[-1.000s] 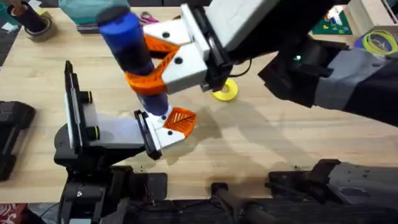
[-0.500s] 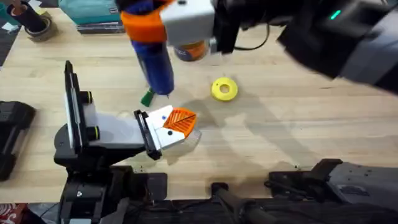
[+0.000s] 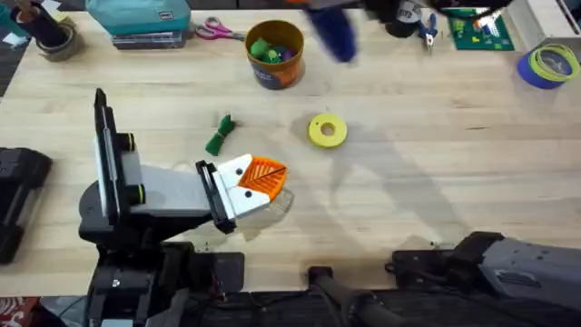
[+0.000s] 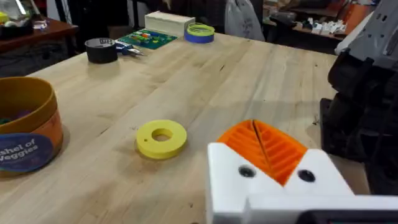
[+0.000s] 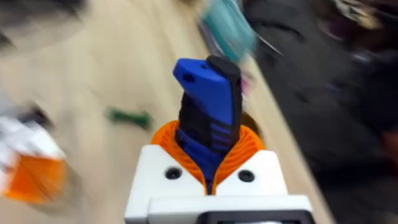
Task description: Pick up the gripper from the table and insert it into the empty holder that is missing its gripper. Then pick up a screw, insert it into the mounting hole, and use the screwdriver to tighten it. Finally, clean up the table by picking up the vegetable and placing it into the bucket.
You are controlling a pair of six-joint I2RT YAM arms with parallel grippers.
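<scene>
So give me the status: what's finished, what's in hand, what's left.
Looks done: the orange gripper sits in the white holder on the left arm; whether its screw is tight can't be seen. In hand: the right gripper is shut on the blue screwdriver. Left: the green vegetable lies on the table, not yet in the bucket.

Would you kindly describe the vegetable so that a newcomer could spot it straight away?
Start at the round orange-brown bucket at the far side of the wooden table. On the bare wood nearer than it lies the vegetable. It is small, dark green and leafy, unlike the yellow ring beside it.
</scene>
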